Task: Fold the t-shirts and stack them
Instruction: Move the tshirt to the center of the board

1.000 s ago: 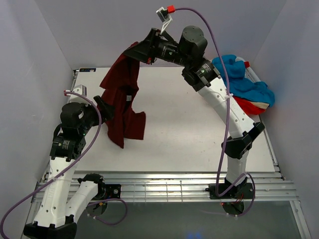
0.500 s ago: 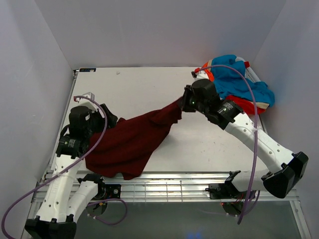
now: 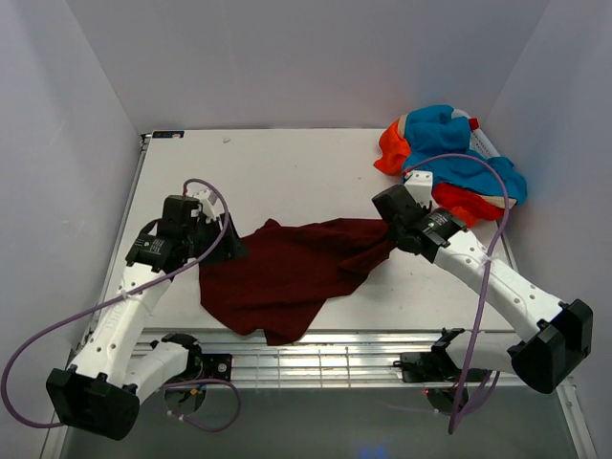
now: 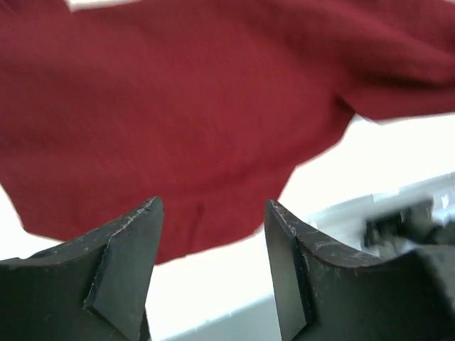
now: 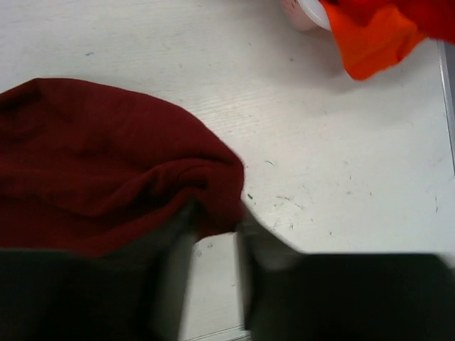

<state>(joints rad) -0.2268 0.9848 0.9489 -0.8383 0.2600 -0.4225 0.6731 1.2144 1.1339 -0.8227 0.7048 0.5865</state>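
Observation:
The dark maroon t-shirt [image 3: 287, 273] lies crumpled and spread on the white table [image 3: 287, 172], near the front edge. My left gripper [image 3: 228, 251] is at the shirt's left edge. In the left wrist view this gripper [image 4: 212, 206] is open, with bare table and some maroon cloth showing between its fingers and more of the cloth [image 4: 213, 106] just beyond the tips. My right gripper [image 3: 390, 234] is at the shirt's right corner. Its jaws [image 5: 217, 213] stand slightly apart, with a fold of the maroon cloth [image 5: 106, 177] lying between the tips. The turquoise-blue t-shirt [image 3: 449, 143] and the orange-red t-shirt [image 3: 392, 153] are heaped at the back right.
The heap of shirts fills the back right corner, and an orange sleeve [image 5: 373, 35] hangs toward my right arm. Metal rails [image 3: 335, 349] run along the table's front edge, close to the maroon shirt's hem. Grey walls close in on the left, back and right.
The maroon shirt, held up in the air a second ago, has come down onto the table. My left gripper has closed a little. My right gripper's jaws have parted a little.

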